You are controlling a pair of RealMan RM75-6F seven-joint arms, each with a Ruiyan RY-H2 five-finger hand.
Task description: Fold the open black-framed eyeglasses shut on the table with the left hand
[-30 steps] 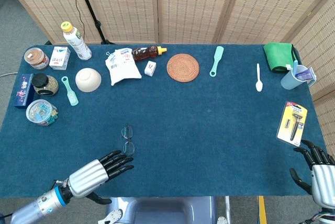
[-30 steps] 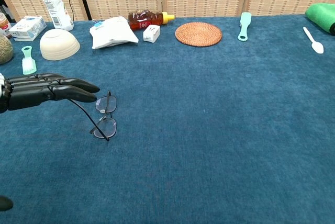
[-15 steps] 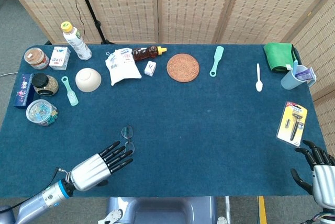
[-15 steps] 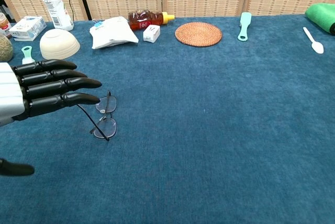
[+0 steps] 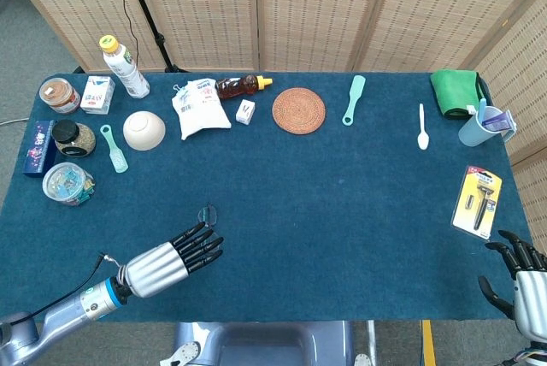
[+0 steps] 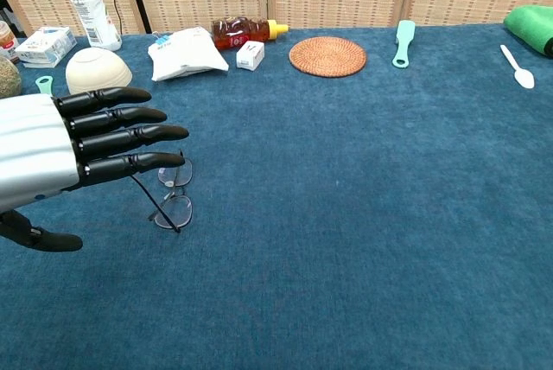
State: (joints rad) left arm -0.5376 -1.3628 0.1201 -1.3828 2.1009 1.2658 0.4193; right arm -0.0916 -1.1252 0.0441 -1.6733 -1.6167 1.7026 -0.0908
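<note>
Eyeglasses (image 6: 173, 201) — just under left hand (image 6: 60, 149) fingertips

One eyeglasses (image 6: 173, 197); one bowl (image 5: 144, 130); two bottles (image 5: 124, 66); three jars (image 5: 73, 138); one spoon (image 5: 421, 126); one trivet (image 5: 298, 110); two hands (image 5: 169, 259).

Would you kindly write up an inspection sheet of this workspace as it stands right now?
Surface: blue cloth table, flat.
Job's things: eyeglasses lying open near the front left edge, one temple raised.
Clutter: bottles, jars, bowl, white pouch, woven coaster, spatula, spoon, green cloth, cup, packaged razor.
Hands: left hand flat, fingers straight, above the eyeglasses, holding nothing; right hand at the front right corner, empty, fingers apart.
Cables: black cable behind the table; thin wire by the left wrist.
Surroundings: woven folding screens, grey floor.
</note>
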